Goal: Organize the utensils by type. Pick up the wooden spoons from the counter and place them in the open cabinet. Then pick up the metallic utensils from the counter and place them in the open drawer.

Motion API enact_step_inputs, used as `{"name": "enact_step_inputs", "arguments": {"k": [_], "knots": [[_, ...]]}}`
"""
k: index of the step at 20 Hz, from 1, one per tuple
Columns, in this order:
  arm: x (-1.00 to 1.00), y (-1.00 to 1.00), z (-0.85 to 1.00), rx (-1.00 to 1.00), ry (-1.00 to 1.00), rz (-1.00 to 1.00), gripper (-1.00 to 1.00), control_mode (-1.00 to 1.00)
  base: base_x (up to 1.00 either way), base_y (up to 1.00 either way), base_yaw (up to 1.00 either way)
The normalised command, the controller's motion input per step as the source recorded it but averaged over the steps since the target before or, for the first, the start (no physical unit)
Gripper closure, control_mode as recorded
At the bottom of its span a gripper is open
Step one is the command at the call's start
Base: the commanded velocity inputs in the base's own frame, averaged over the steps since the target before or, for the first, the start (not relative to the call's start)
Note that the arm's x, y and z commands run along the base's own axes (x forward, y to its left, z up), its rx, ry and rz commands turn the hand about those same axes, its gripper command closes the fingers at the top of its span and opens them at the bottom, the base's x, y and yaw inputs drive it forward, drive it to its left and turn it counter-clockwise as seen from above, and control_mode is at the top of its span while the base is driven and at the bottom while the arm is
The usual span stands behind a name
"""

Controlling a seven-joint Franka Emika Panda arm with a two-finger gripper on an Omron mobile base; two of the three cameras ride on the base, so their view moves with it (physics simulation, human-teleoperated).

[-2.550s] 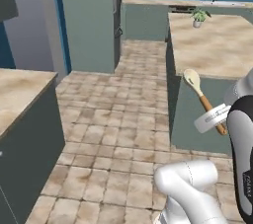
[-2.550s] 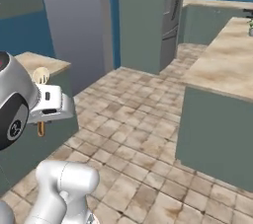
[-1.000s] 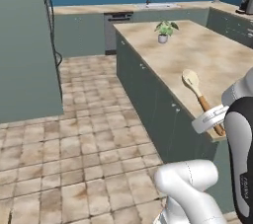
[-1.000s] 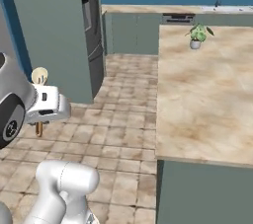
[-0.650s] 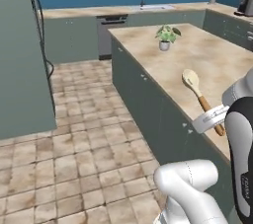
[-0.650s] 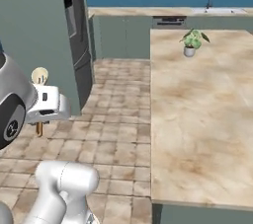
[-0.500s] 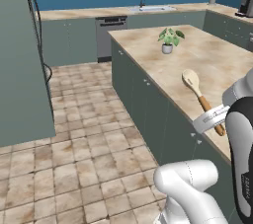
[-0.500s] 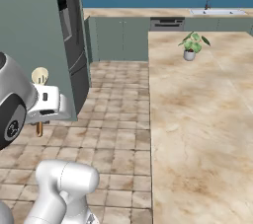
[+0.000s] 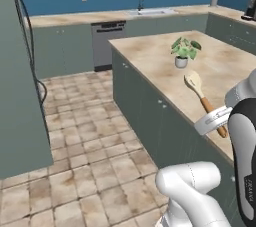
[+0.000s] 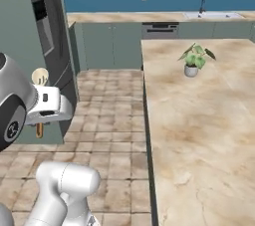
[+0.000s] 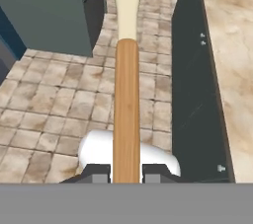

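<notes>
Here the long beige-tan marble-patterned counter [image 9: 165, 61] forms an island over grey-green base cabinets, with a small green potted plant in a white pot [image 9: 183, 52] standing on it. Tan stone floor tiles [image 9: 90, 136] spread between the island and the far run of cabinets under a blue wall, where a dark dishwasher front [image 9: 106, 45] sits.

The gripper [image 11: 126, 172] is clamped narrowly on the orange-brown handle of a wooden spoon with a pale cream oval bowl [image 11: 126, 75], carried in the air; in the hand view it hangs over the floor beside the island's edge.

Since a second ago the whole scene has swung across both base views as the base turns, the island and plant shifting, while the spoon stays gripped.

The aisle left of the island is open floor.
</notes>
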Motion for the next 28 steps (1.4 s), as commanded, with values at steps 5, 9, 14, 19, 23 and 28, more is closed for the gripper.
{"name": "enact_step_inputs", "arguments": {"k": [5, 9, 14, 19, 23, 28], "knots": [[0.0, 0.0, 0.0, 0.0, 0.0, 0.0, 1.0, 1.0, 1.0, 0.55, -0.11], [0.0, 0.0, 0.0, 0.0, 0.0, 0.0, 1.0, 1.0, 1.0, 0.63, -0.03], [0.0, 0.0, 0.0, 0.0, 0.0, 0.0, 1.0, 1.0, 1.0, 0.44, 0.0], [0.0, 0.0, 0.0, 0.0, 0.0, 0.0, 1.0, 1.0, 1.0, 0.37, 0.0], [0.0, 0.0, 0.0, 0.0, 0.0, 0.0, 1.0, 1.0, 1.0, 0.4, 0.0], [0.0, 0.0, 0.0, 0.0, 0.0, 0.0, 1.0, 1.0, 1.0, 0.39, 0.0]]}}
